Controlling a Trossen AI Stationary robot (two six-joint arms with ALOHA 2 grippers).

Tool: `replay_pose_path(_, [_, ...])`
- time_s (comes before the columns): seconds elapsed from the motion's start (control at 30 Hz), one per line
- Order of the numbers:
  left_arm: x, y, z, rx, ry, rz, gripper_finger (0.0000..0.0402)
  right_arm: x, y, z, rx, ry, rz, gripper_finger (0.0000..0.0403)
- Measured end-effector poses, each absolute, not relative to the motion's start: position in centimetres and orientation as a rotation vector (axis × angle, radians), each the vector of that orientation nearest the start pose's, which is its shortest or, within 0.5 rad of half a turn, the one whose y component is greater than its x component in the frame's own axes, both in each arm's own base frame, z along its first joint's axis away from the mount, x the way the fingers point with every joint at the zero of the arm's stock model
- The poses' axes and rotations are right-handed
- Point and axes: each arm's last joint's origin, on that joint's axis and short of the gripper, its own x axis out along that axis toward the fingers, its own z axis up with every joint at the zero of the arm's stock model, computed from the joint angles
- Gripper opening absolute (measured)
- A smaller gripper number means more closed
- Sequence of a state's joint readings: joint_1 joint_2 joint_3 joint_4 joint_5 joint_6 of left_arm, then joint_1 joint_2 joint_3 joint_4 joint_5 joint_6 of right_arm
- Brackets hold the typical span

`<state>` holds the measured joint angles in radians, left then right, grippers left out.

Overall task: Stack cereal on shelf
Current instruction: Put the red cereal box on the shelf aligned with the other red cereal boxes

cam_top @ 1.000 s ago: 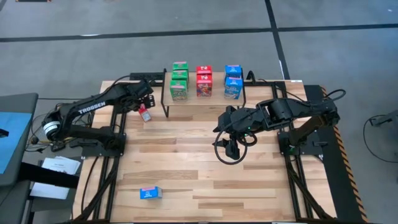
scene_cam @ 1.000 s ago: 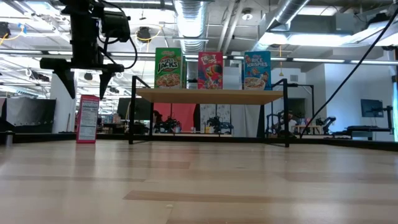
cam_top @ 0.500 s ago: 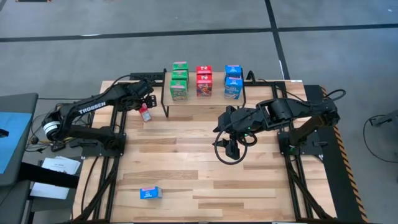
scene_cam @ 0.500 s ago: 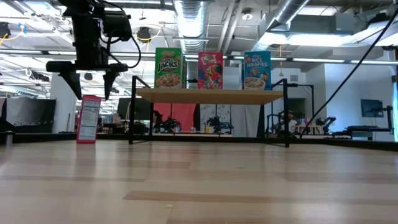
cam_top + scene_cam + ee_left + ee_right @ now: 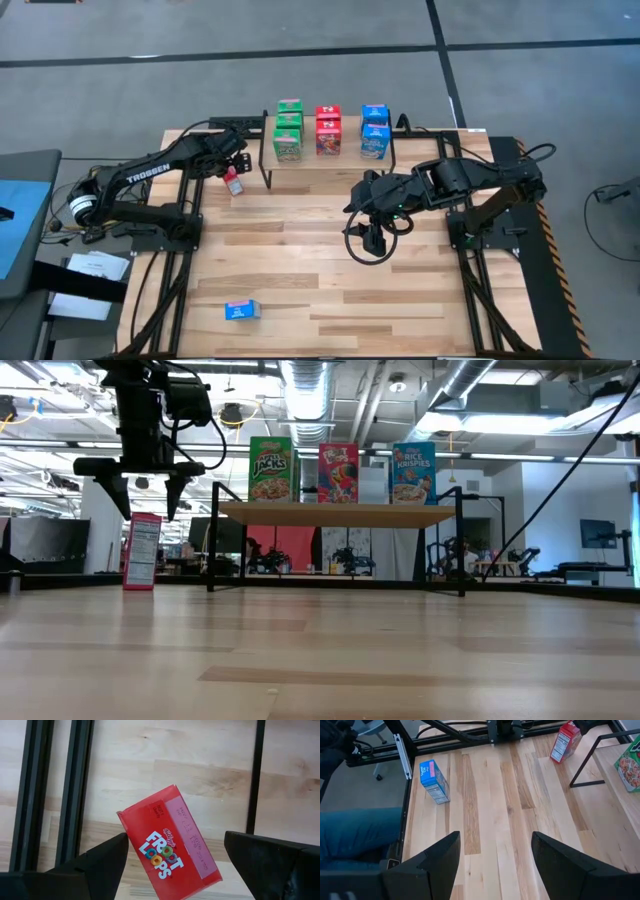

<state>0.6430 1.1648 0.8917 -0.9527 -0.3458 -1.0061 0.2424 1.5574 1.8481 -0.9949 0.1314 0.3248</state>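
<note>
High view first: the shelf (image 5: 326, 158) sits at the table's (image 5: 300, 260) far edge, light wood on thin black legs, and it carries seven cereal boxes in three columns — three green (image 5: 288, 125), two red (image 5: 328, 129), two blue (image 5: 375, 129). Low view reads the fronts: "Apple Jacks" on the green (image 5: 270, 468), Froot Loops artwork on the red (image 5: 338, 472), "Kellogg's Rice Krispies" on the blue (image 5: 413, 472), all upright on the shelf board (image 5: 345, 513).

Just left of the shelf, a third red box (image 5: 232, 181) stands upright on the table, its nutrition panel facing the low camera (image 5: 143, 551). Left gripper (image 5: 233, 166) hovers right above it, jaws spread wide on either side, holding nothing. Left wrist view looks down on that box (image 5: 170, 842), "Froot Loops" plain on the red front, one finger (image 5: 100, 862) each side and clear of the cardboard.

Well away from the shelf, near the table's front-left corner, the last blue box (image 5: 242, 311) stands upright. Right wrist view catches it too (image 5: 434, 781).

Right gripper (image 5: 372, 240) hangs in front of the shelf over mid-table, jaws partly open and empty.
</note>
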Motion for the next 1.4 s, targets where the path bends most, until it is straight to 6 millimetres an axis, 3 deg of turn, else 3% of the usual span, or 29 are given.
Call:
replay_pose_path(0.43, [15.22,12.58,24.73,-0.992,0.761,1.430,0.0312,29.94,7.01,43.27,0.181,0.701,-0.007,0.0270])
replay_pose_path(0.77, [15.27,12.60,24.74,-0.961,0.785,1.401,0.0214,29.94,7.01,43.27,0.181,0.701,-0.007,0.0270])
replay_pose_path(0.93, [15.28,12.58,24.74,-0.961,0.793,1.389,0.0187,29.94,7.01,43.27,0.181,0.701,-0.007,0.0270])
replay_pose_path(1.4, [15.39,12.27,24.69,-0.893,0.930,1.209,0.0180,29.94,7.01,43.27,0.182,0.701,-0.007,0.0270])
